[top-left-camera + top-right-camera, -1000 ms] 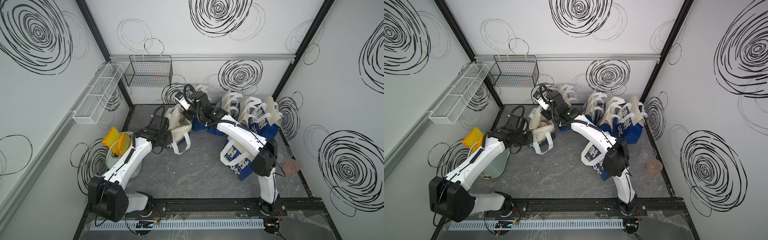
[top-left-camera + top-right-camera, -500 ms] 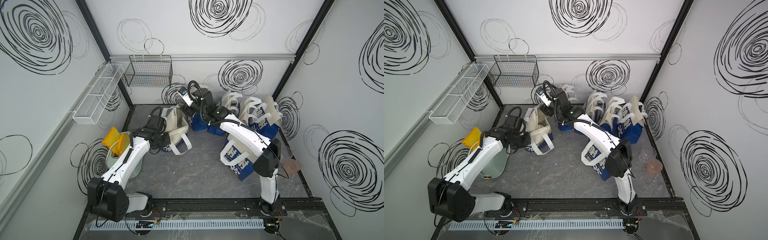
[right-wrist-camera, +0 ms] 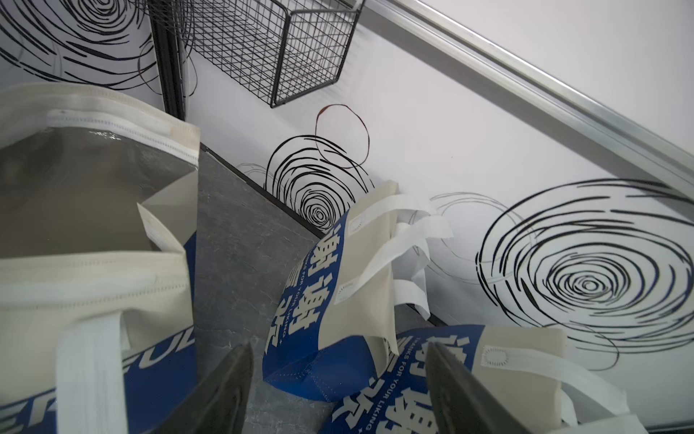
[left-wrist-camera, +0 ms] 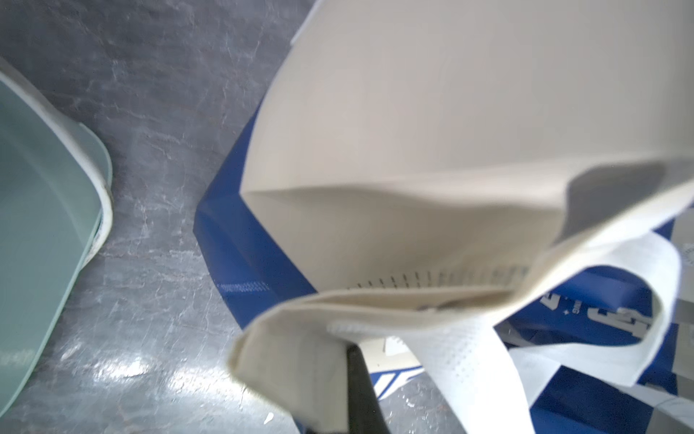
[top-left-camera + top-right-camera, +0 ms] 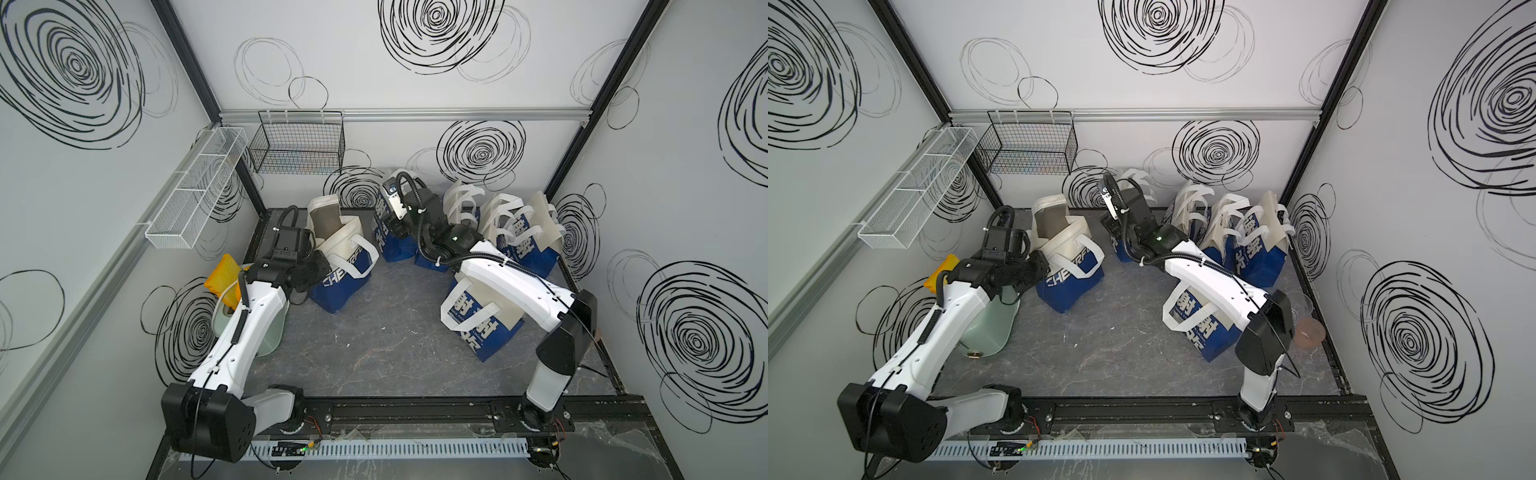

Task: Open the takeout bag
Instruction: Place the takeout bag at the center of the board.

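Right jaws opened, off takeout bag (image 5: pixel 340 282); left jaws grip it.

Bright, even light; soft shadows. Glare on grey marbled worktop (image 4: pixel 124 360). Left wrist view blurred; both top views bow at edges.

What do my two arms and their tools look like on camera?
The left arm and right arm have white shells with black joints and bases. A black ribbed hose loops over each wrist. The right wrist shows a green light. Tool fingers are dark grey, tapered.
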`<state>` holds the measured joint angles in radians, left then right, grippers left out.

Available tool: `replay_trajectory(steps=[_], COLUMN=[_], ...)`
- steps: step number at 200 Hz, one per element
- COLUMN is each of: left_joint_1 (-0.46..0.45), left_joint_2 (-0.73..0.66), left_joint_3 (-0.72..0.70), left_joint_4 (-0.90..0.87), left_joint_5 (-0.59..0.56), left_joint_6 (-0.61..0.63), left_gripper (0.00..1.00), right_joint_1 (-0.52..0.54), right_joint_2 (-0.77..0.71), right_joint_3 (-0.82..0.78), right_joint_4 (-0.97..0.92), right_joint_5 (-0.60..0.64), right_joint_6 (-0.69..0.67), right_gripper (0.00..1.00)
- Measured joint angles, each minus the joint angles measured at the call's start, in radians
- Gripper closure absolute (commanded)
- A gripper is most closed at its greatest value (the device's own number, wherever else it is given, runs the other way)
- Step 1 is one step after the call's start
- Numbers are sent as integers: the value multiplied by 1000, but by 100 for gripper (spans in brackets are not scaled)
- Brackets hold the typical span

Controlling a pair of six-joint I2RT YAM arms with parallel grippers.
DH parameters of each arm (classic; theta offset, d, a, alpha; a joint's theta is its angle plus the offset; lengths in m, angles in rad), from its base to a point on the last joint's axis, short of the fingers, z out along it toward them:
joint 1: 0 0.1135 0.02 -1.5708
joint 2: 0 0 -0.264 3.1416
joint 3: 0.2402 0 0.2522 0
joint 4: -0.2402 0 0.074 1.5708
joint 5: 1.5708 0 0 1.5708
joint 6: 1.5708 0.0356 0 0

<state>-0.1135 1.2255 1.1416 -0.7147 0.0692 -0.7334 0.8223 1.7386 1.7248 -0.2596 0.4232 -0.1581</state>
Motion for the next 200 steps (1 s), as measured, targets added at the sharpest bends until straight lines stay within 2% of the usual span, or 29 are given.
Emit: replay_trajectory(steps=[47,84,143,200], left_joint_1=[-55,-131,-153,-174], left_joint_2=[-33,-13,138,193], left_joint_3=[-104,-135,-105,-45], left_joint_4=[198,339,459,525], left_joint_5=[-146,-255,-370,-492], left_joint_6=[-70,-67,-13,51], left_gripper=[100,100,100,100], right_joint_1=[-1,-1,-1,-2], right_joint_2=[-189,-288,-335,-381], right_joint_3=[-203,-308,-383,-433], right_joint_4=[21,36,30,28], right_joint_5=[28,30,18,3], right_joint_6=[50,46,43,38], right_gripper=[25,24,23,23])
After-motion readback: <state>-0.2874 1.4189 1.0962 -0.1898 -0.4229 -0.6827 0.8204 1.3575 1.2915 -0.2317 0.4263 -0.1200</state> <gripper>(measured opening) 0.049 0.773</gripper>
